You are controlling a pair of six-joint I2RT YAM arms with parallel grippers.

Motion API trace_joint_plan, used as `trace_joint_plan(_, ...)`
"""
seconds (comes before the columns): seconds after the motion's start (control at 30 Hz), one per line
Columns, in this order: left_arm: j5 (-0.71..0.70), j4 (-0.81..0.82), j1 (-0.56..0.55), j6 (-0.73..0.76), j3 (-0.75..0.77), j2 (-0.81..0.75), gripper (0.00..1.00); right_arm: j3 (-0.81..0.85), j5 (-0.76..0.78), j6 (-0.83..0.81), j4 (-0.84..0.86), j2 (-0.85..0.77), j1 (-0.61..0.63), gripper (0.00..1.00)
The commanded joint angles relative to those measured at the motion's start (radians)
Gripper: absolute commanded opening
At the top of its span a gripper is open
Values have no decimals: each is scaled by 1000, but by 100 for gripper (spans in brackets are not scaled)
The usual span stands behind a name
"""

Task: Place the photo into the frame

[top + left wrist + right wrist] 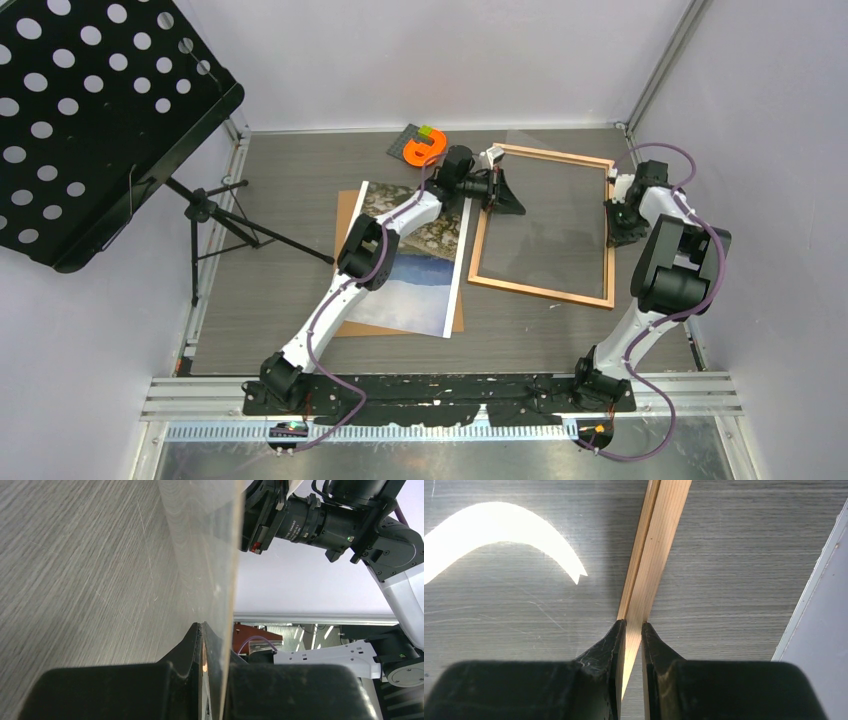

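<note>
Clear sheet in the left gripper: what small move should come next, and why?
Probably shift the clear sheet and lower it into the frame. The left gripper pinches its edge, the right gripper clamps the frame's rail, and the photo lies outside on the brown board, so the sheet likely needs seating first.
</note>
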Motion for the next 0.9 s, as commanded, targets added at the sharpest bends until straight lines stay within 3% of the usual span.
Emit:
trace_joint_plan(0.0,107,43,-90,-29,-21,-28,5,-3,-260,45,56,62,45,6)
trace_joint_plan(0.17,120,66,-91,-42,-74,-50,18,-1,-260,38,57,63,44,6)
trace_joint_plan(0.3,129,-2,-93,-9,-19,-32,25,3,-253,32,56,67,45,6)
trace_joint_plan(0.87,136,-29,-97,48,-97,-85,27,9,-222,-16,51,67,87,6)
